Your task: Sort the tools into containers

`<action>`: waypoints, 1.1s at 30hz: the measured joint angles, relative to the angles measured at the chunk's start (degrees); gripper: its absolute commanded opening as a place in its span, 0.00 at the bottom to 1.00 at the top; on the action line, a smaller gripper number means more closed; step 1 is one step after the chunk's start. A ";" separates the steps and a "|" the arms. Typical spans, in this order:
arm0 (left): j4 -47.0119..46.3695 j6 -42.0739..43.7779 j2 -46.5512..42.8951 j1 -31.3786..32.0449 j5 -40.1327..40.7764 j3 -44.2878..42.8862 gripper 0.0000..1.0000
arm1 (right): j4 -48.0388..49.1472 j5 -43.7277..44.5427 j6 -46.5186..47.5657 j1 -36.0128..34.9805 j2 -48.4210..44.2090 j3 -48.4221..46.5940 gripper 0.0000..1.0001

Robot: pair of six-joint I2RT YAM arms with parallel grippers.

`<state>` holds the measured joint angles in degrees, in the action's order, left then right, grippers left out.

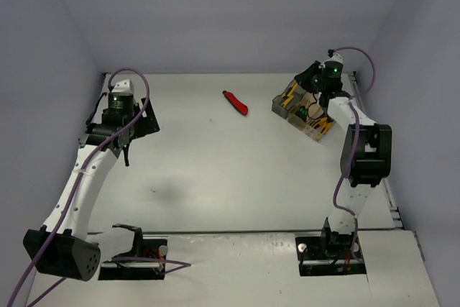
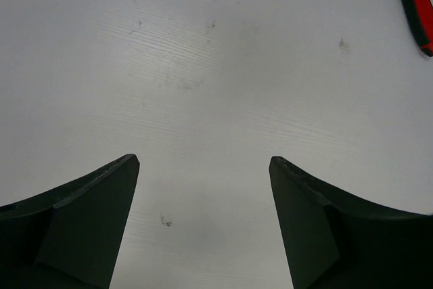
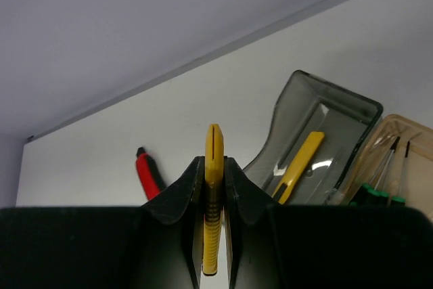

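Right wrist: right pincer (image 3: 214, 164) clamps slim yellow utility knife (image 3: 214, 143) lengthwise; smoky-grey plastic bin (image 3: 287, 109), table's far right corner, just ahead-right.

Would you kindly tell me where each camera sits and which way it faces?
Top external: high behind the robot, looking down at the table; both arms show.
Left wrist: faces down at bare table; open left gripper shows.
Right wrist: looks toward the back wall; right gripper shut on a yellow utility knife.
Shared: red utility knife, all three.
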<state>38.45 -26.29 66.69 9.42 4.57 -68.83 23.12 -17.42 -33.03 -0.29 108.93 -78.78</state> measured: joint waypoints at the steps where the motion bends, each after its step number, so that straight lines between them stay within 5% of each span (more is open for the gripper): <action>1: -0.34 0.52 -0.68 -0.01 0.20 0.69 0.76 | -0.28 0.01 0.05 0.39 1.62 -1.10 0.05; 11: -0.12 2.35 -1.11 -2.04 -1.14 7.88 0.76 | -2.01 0.90 1.80 0.26 10.27 -3.65 0.39; 22: -0.14 2.70 -1.99 -2.04 -2.74 7.90 0.76 | -6.48 5.45 9.11 -0.98 9.23 -4.37 0.51; 33: -0.13 2.70 -2.75 -2.04 -3.79 7.88 0.76 | -9.06 8.30 25.51 -15.60 6.29 -8.53 0.67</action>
<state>38.32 -23.59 63.94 7.38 0.77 -60.94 14.05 -9.12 -7.53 -15.89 115.22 -87.32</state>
